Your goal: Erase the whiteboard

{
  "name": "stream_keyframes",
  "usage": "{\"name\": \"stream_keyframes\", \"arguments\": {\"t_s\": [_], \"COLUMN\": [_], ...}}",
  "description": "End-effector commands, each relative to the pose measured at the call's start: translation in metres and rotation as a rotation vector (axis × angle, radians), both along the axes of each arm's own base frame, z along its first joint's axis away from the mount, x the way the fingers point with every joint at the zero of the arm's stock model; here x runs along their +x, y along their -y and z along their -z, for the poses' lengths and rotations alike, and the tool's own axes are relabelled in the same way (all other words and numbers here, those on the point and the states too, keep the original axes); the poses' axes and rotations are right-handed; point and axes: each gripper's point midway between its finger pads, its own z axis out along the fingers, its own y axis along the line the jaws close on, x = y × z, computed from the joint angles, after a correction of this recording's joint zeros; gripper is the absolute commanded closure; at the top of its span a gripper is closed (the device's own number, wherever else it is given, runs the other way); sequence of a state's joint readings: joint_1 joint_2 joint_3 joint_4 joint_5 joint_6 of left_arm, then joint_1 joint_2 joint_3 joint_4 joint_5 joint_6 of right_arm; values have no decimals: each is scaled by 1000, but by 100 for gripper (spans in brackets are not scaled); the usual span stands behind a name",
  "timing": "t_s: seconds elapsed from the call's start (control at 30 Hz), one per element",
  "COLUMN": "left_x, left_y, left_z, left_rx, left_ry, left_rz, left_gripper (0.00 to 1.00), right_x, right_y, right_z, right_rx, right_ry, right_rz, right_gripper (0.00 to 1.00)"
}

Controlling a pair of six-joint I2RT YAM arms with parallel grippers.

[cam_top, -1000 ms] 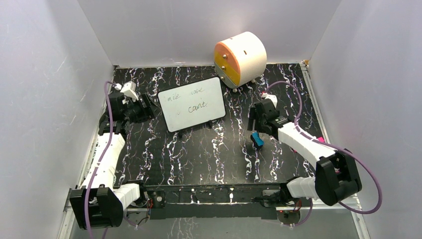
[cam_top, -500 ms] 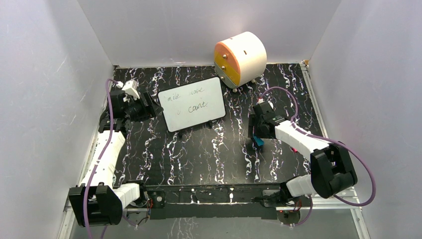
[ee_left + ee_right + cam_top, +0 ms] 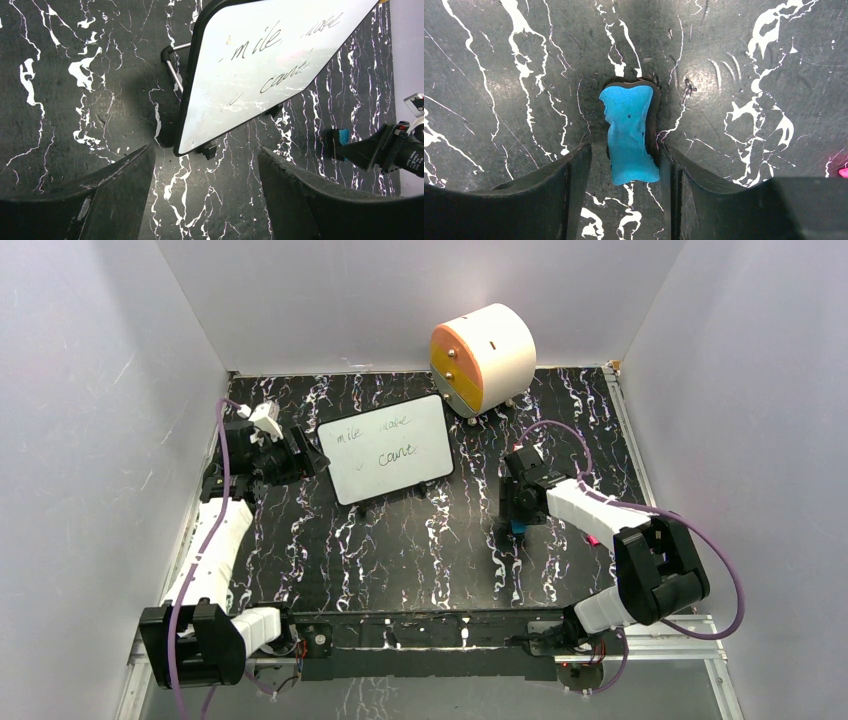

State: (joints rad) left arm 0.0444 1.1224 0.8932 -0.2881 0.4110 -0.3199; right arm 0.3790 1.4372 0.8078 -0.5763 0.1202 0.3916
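1. Right wrist view: the right gripper is down over a blue eraser lying flat on the black marbled table. One finger sits on each side, and the claw is closing, with a gap showing on one side.
2. The whiteboard stands tilted on its feet toward the table's far edge, left of the middle, and the handwriting on it is unwiped. The eraser lies well apart from it, nearer the right edge.
3. The left gripper is released, its jaws spread wide and aimed at the board's near corner without touching it.
4. I'd say the step in hand is picking up the eraser.
5. The next move calls for a square clench on it, then a lift and a carry across to the board. The left claw should probably steady the frame, since a propped board may slide under wiping.
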Motion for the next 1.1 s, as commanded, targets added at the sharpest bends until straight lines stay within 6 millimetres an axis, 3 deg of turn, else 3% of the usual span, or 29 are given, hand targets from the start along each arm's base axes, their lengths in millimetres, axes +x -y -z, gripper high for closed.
{"name": "stream_keyframes", "arguments": {"t_s": [0.0,0.07,0.2,0.4,0.63,0.83,0.97,1.07], "left_x": [4,5,6,12,37,52,57,59], "left_y": [4,4,3,-1,-9,2,11,19], "left_z": [-14,-14,-14,-10,-12,-14,-5,3], "left_rx": [-5,-5,-1,12,5,-26,-60,-84], "left_ry": [31,31,34,49,171,314,323,307], "left_rz": [25,24,23,7,-72,-7,43,96], "left_gripper": [26,26,26,24,22,23,31,38], "right_x": [15,17,22,30,43,48,51,51], "right_y": [-6,-5,-8,-5,-30,-54,-60,-54], "right_z": [-12,-7,-5,-21,-57,-81,-90,-83], "right_rx": [23,12,15,10,139,256,285,249], "right_ry": [52,46,48,115,246,319,346,322], "right_rz": [-12,-8,-10,5,-95,-188,-214,-189], "right_gripper": [46,45,64,76,75,72,71,69]}}
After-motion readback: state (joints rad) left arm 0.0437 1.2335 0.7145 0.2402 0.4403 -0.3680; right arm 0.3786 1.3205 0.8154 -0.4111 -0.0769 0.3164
